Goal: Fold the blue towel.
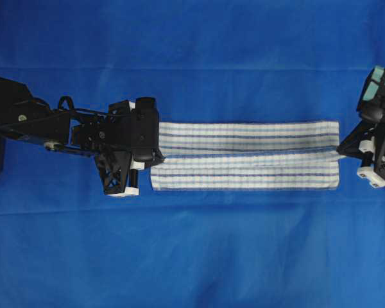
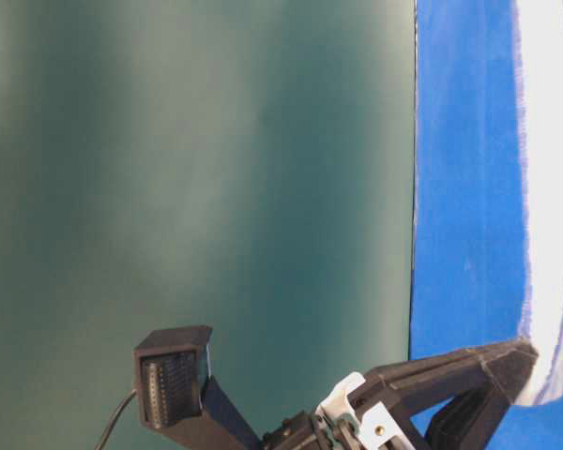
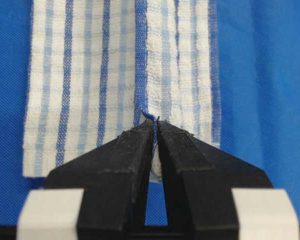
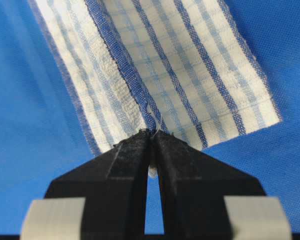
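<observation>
Towel: the white towel with blue stripes lies at centre frame in the overhead view as a long folded strip on the blue sheet covering the tabletop. The left gripper is clamped on a folded edge at its left end; the right gripper pinches the right end.

Left tool and right tool both pinched closed, arms facing inward.
</observation>
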Available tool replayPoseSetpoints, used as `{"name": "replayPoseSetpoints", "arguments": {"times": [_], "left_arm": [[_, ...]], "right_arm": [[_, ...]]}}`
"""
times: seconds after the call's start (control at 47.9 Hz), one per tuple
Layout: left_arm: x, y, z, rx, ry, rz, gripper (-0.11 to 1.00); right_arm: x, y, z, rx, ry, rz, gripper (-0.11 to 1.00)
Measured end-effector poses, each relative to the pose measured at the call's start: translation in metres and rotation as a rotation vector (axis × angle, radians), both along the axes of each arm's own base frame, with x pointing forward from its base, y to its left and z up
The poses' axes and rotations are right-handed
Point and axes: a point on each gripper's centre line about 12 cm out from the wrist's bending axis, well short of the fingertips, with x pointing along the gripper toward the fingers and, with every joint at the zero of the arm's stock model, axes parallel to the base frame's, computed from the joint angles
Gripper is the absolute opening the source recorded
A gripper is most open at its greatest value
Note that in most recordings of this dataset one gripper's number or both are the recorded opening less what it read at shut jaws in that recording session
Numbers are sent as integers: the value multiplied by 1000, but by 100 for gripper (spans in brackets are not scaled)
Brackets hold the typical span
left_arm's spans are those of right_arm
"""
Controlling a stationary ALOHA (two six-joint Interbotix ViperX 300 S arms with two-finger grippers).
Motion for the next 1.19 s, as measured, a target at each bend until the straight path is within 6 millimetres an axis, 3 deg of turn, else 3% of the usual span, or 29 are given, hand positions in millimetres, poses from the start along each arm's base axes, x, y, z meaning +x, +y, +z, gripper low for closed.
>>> {"name": "replayPoseSetpoints", "arguments": {"times": [0.48,0.564,0.751,0.835,1.002,1.19], "left_arm": [[2,0,1,-15,-18,16,4],[1,0,1,-23,-18,27,16],[1,1,1,-47,-15,55,71],[1,0,1,-45,-12,51,88],[0,4,1,-39,-5,56,87],[2,29,4,-36,-17,123,88]], "right_arm": [[9,4,-20,3,86,17,6],[9,4,-20,4,81,16,8],[9,4,-18,4,69,15,60],[9,3,-17,-5,60,19,68],[10,0,-10,-48,27,40,65],[9,-19,-9,-124,28,3,65]]}}
